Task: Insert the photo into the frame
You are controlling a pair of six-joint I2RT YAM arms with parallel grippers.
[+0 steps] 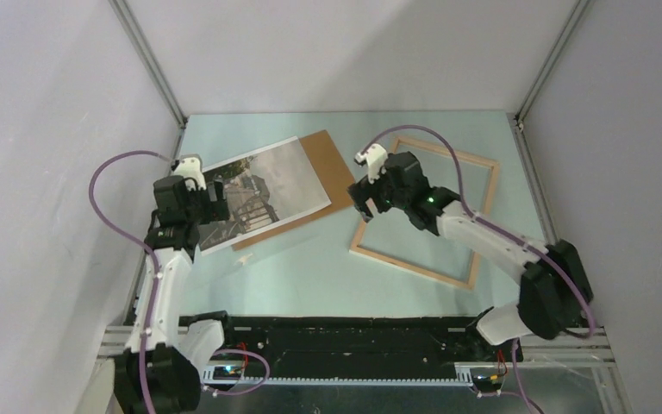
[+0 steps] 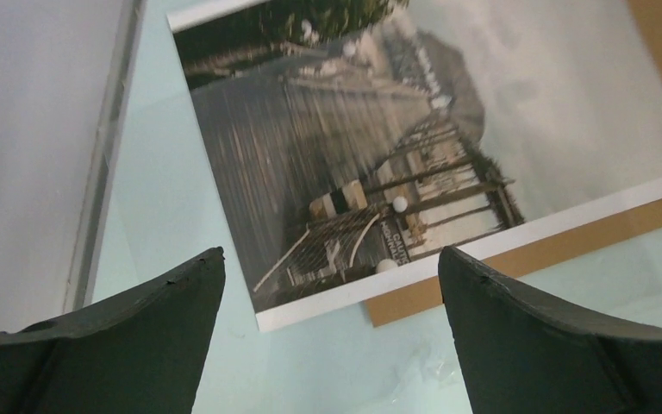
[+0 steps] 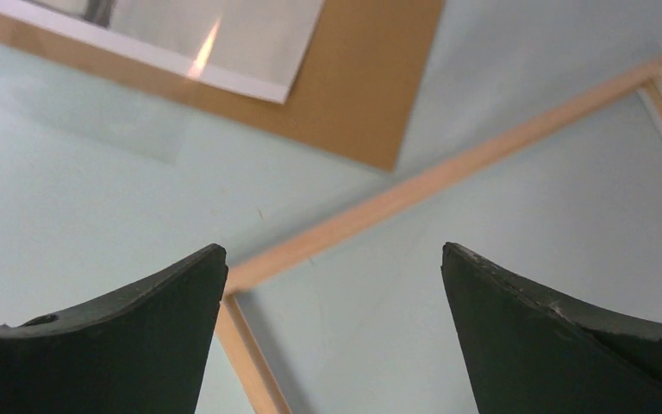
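Note:
The photo, a white-bordered grey boardwalk print, lies tilted at the back left, partly on a brown backing board. My left gripper hovers open over the photo's near-left corner, and nothing sits between its fingers. The frame of pale wood rails lies flat on the right, empty inside. My right gripper is open above the frame's left corner. That corner's rail lies well below its fingers, and they do not touch it.
The brown board sticks out under the photo's edge and reaches close to the frame's left corner. A faint clear film lies on the pale green table. White walls close in left, right and back.

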